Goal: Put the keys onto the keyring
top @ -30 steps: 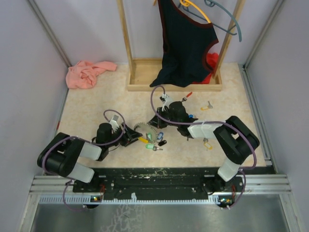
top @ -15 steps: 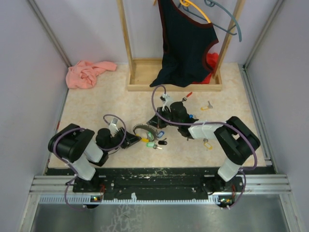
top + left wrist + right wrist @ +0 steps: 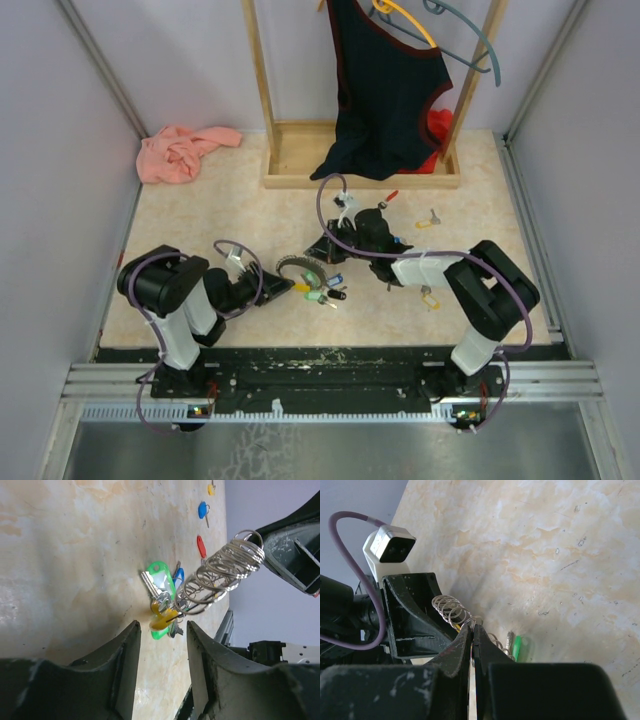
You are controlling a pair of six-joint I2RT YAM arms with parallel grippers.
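**A:** Where is the keyring [image 3: 296, 266]?

**B:** One end of it is pinched in the right tool [image 3: 473, 626]. The fingers of this tool are pressed together on the wire loops. The other end comes down to the counter [image 3: 200, 220].

**A:** And the left tool [image 3: 163, 626]?

**B:** It is just beside the low end of the keyring. Its fingers are apart and nothing is between them.

**A:** Are there keys [image 3: 160, 580] at the keyring?

**B:** Yes, a small bunch with green, yellow and blue heads lies at its low end and touches the counter. Whether they are threaded on, I cannot tell. Beyond the keyring, apart from it, lie a loose red key [image 3: 201, 545] and a blue key [image 3: 202, 510].
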